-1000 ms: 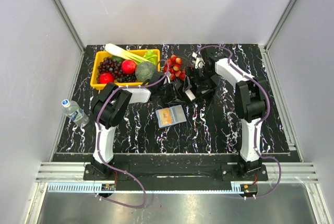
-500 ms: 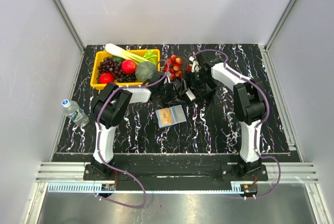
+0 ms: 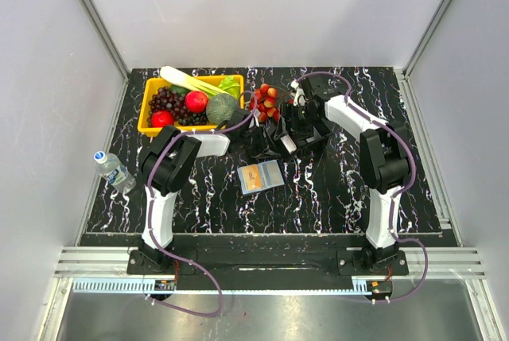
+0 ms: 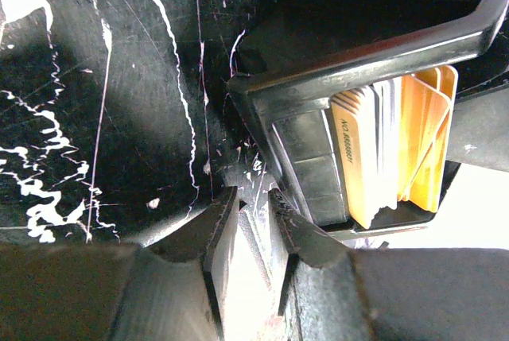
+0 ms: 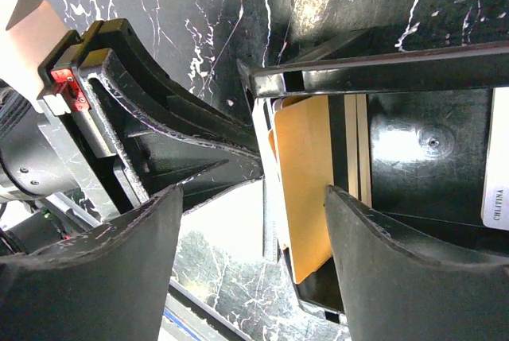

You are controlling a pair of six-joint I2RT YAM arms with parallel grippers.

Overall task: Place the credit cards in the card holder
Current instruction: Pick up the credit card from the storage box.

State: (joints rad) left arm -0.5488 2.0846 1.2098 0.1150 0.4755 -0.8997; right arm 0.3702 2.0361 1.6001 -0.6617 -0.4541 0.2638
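The card holder [image 3: 271, 172] lies open on the mat's middle, light blue inside, with one orange credit card [image 3: 252, 177] on its left half. Behind it a black tray [image 4: 358, 55] is tipped on its side. My left gripper [image 4: 254, 212] is shut on the tray's thin wall. Several tan and orange credit cards [image 4: 367, 158] stand on edge inside the tray. My right gripper [image 5: 254, 191] is open over the tray's mouth, and its fingers [image 5: 398, 261] straddle an orange card [image 5: 306, 182] and the pale cards beside it without touching them.
A yellow basket [image 3: 143, 122] of fruit and vegetables stands at the back left. A pile of small red fruits [image 3: 266, 101] sits just behind the tray. A water bottle [image 3: 114, 169] stands at the mat's left edge. Both arms crowd the mat's centre back.
My right gripper has shifted a little left, closer over the tray, and its jaws have narrowed slightly around the cards. The left gripper and the tray have stayed put.
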